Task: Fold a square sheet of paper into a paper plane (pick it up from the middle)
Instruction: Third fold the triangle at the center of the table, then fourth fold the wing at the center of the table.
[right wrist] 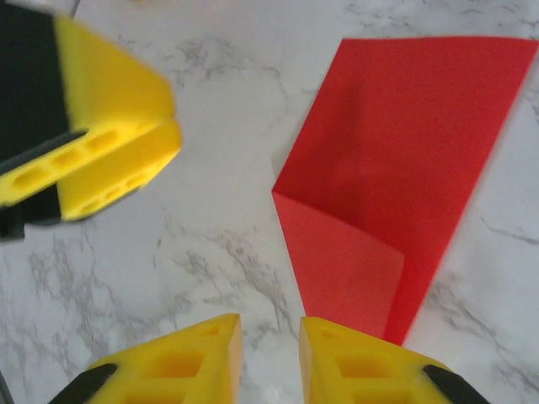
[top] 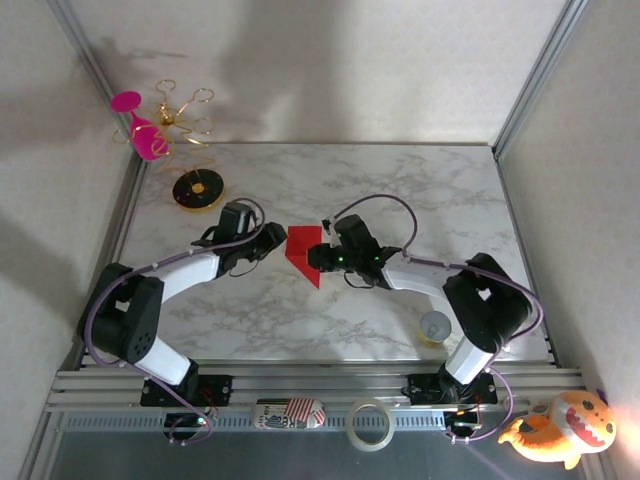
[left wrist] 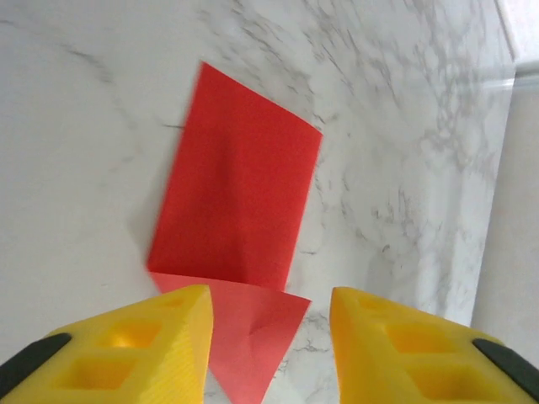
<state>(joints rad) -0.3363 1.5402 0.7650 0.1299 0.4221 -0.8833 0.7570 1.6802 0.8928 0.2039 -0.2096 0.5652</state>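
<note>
Paper [top: 302,250] lay about mid-table [top: 420,190], well clear of every edge, flat on the marble between the two grippers.

Handling, as a judgement: very light, thin and limp, with no stiffness to lean on. It would likely skate on the smooth marble if nudged sideways. It creases for good and could tear if pinched hard or dragged. Lying flat, it offered the fingers almost nothing to get under. The best hold looked like the folded flap's free edge, or the middle as the task asks, with the fingers pressed down and drawn together to raise a ridge. One gripper should probably pin it while the other works.

Look: bright red, plain, no marks. It was not a full square here. One corner was folded over into a triangular flap with a sharp diagonal crease, and the rest was one flat panel. The left wrist view showed faint soft shading down the panel and slight motion blur.

Left gripper [left wrist: 269,303] sat at the paper's left side, jaws clearly apart, nothing between them, the flap visible on the table through the gap. Right gripper [right wrist: 270,324] was at the paper's right side, jaws only a narrow slit apart with bare marble showing through, holding nothing.
</note>
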